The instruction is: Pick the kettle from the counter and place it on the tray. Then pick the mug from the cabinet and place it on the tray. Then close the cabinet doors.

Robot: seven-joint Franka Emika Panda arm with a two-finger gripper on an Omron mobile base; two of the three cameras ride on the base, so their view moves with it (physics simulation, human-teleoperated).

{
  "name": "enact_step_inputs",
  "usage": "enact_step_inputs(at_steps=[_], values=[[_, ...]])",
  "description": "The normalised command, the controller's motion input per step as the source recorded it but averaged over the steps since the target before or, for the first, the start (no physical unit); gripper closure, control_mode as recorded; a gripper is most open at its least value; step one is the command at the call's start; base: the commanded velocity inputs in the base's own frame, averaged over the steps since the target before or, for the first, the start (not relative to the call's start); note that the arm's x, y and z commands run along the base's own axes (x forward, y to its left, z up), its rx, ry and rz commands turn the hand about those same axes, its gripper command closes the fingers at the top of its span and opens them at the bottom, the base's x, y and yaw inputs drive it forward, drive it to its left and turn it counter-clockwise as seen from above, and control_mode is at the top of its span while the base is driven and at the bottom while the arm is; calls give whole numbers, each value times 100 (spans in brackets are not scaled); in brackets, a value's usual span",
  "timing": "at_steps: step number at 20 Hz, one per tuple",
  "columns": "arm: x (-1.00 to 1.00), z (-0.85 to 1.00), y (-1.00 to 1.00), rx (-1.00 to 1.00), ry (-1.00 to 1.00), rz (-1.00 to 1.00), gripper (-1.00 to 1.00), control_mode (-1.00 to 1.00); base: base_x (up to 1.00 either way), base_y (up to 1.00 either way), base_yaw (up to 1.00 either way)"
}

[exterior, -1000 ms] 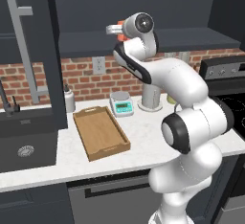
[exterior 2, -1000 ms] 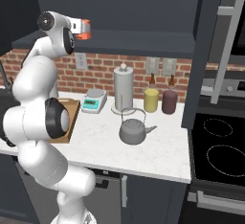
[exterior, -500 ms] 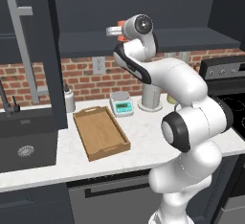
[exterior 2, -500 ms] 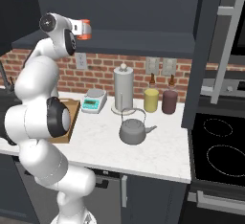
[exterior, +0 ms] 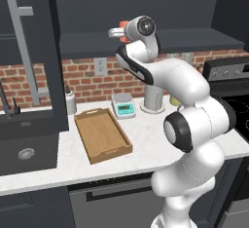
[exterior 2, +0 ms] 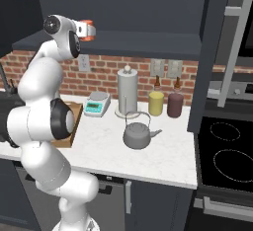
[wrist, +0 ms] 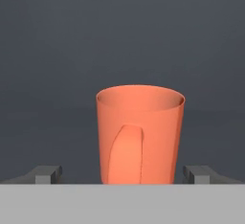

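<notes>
While the kettle (exterior 2: 137,134) sat on the counter (exterior 2: 168,158), the gripper (wrist: 123,175) was up at the cabinet, jaws wide apart around the mug (wrist: 139,134). Next it likely needed to squeeze.

Matt orange mug (wrist: 139,136), wooden tray (exterior: 102,134), dull grey metal kettle (exterior 2: 137,134), speckled stone counter (exterior 2: 163,156).

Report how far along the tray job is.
Done: nothing. The tray holds nothing, and the kettle sits on the counter.
In hand: the open gripper is up at the cabinet, fingers either side of the mug, not closed on it.
Left: kettle and mug to the tray, then the doors.
</notes>
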Motion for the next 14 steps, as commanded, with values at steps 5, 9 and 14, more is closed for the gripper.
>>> enact_step_inputs(at_steps=[5,9,14], values=[[7,-2,0,0,0,0,-100,-100,0,0,0],[3,-5,0,0,0,0,-100,-100,0,0,0],[0,-12,-3,0,0,0,100,-100,0,0,0]])
